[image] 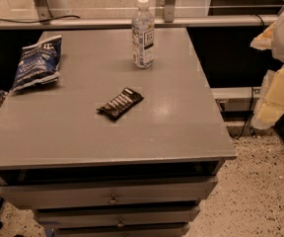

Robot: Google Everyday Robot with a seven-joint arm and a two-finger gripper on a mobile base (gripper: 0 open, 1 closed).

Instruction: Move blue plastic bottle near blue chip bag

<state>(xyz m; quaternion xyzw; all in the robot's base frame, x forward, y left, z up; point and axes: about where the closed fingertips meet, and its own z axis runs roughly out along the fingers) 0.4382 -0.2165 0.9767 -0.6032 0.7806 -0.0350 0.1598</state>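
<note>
The blue plastic bottle [143, 33] stands upright near the far edge of the grey table [181, 132]; it is clear with a white cap and a white-and-dark label. The blue chip bag [37, 62] lies crinkled at the table's far left, well apart from the bottle. My gripper [276, 90] shows as a white and pale-yellow shape at the right edge of the view, off the table's right side and away from both things. It holds nothing that I can see.
A small black bar wrapper with white stripes [120, 103] lies mid-table between bottle and front edge. Drawers [112, 199] run below the tabletop. A rail [107, 22] and glass panel stand behind the table. Speckled floor lies to the right.
</note>
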